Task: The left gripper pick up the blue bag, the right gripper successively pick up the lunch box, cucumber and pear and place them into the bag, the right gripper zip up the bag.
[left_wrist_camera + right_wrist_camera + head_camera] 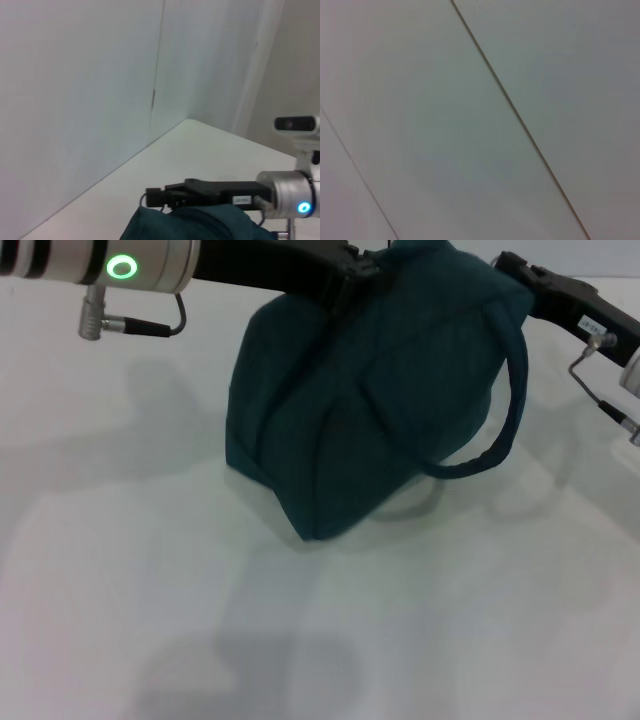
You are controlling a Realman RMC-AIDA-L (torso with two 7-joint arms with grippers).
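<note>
On the white bench [120,570], in the head view, the blue bag [370,410] is seen, one loop handle hanging. The left pincer [352,272] and right pincer [515,268] meet its top; the left grips it, the right's grip cannot be told. From the left wrist, the right pincer [156,197] is seen touching the bag's top [195,225]. Only pale panels are shown by the right wrist.

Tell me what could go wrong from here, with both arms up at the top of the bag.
1. The blue bag stands tilted on the white table, one corner down; it may tip or swing if the left gripper slips.
2. The loose handle hangs near the right gripper and could snag it.
3. The lunch box, cucumber and pear are not visible, so contents cannot be confirmed.
</note>
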